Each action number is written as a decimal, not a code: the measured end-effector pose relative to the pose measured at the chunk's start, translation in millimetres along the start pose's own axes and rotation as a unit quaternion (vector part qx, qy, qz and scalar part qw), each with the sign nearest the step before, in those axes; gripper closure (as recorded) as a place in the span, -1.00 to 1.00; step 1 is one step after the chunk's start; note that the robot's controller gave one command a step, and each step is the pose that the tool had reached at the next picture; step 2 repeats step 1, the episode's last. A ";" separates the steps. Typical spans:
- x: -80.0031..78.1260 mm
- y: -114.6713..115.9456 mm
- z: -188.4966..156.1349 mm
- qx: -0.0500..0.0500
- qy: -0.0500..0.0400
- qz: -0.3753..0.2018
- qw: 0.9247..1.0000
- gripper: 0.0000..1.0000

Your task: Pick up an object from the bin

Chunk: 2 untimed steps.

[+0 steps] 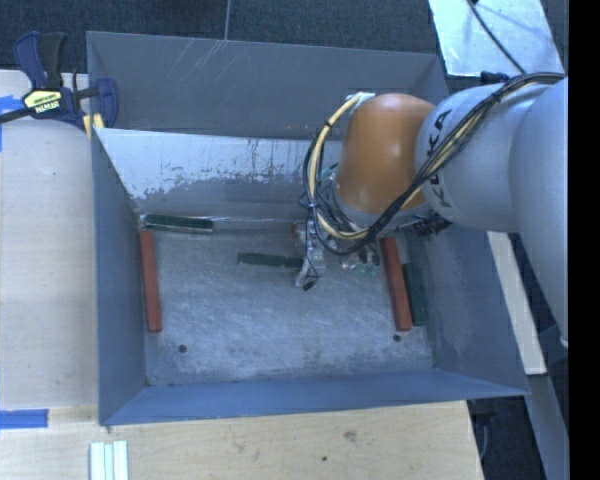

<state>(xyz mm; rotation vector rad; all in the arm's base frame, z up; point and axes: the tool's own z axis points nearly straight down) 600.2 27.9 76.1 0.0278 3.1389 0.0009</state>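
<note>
My gripper (308,271) hangs low over the middle of the bin floor, under the arm's orange cover. A short dark green stick (267,261) lies flat just to its left, its right end reaching up to the gripper. Whether the gripper touches the stick I cannot tell. A red-brown stick (397,286) lies lengthwise on the floor to the gripper's right, with a dark green strip (413,284) alongside it.
Another dark green stick (178,224) lies along the foot of the back wall at the left. A second red-brown stick (151,280) lies along the left wall. The arm and its cables cover the bin's back right part.
</note>
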 end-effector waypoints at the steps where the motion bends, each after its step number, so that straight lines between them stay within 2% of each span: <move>1: -10.1 20.9 -149.6 0.000 -0.005 -0.053 0.999 1.00; 2: -10.1 20.9 -149.6 0.000 -0.005 -0.053 0.999 1.00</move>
